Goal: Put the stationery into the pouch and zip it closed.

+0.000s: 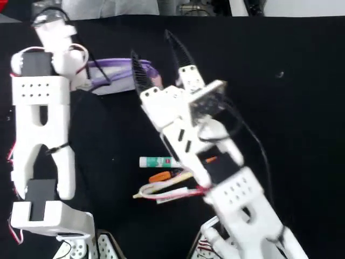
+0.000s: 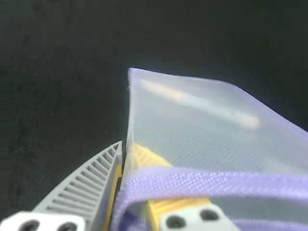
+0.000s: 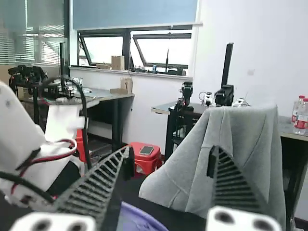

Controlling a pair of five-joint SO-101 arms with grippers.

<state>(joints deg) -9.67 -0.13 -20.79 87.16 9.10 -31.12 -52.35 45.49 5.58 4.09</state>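
Purple pouch [image 1: 116,75] half hidden, pinched by L gripper [image 2: 128,150]; R gripper [image 3: 171,159] agape.

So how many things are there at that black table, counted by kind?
Robot arms: 2
Pouch: 1
Glue stick: 1
Orange piece: 1
Pale yellow piece: 1
Red-and-white piece: 1
Total: 7, though an arm partly covers the last two.

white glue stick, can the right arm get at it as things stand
Probably yes: the right gripper is open, empty and raised, and the white glue stick lies uncovered beside that arm.
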